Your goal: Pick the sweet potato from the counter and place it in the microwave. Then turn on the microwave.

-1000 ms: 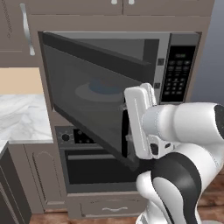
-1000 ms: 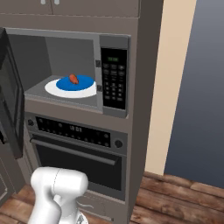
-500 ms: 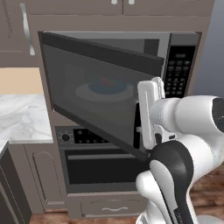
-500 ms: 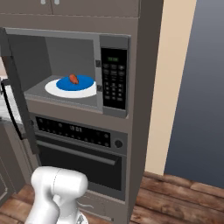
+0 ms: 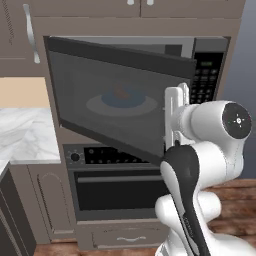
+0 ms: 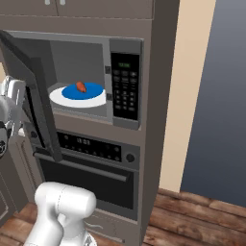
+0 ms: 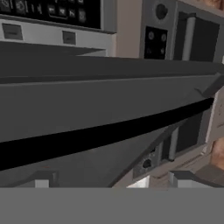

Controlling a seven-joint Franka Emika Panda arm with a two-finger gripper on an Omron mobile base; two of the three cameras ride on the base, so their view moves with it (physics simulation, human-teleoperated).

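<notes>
While the sweet potato sits on the blue plate inside the microwave, the empty, wide-open gripper presses near the half-shut door, which may bounce or stay unlatched if contact slips off its edge.

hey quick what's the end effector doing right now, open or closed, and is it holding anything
End effector: open, holding nothing, its two fingertips spread wide right up against the edge of the microwave door.
</notes>
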